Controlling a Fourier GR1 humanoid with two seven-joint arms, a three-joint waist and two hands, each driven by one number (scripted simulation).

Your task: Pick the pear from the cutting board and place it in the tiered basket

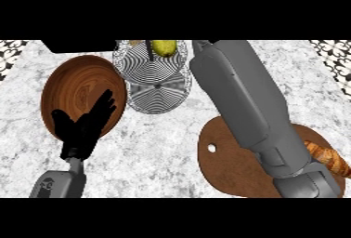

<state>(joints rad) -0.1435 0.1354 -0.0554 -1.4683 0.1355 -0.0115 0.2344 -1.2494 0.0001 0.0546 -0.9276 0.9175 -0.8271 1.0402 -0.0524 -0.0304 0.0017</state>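
The pear (164, 47) is seen in the upper tier of the tiered basket (156, 88) at the bench's far edge, so the placing is judged all but done; only the arm's withdrawal is left. The right hand is hidden past the far end of its forearm (237, 88), beside the pear; whether its fingers are open cannot be told. The cutting board (233, 167) lies near the front edge with a croissant (329, 158). The left hand (86, 123) rests with fingers straight over a wooden plate (79, 81).
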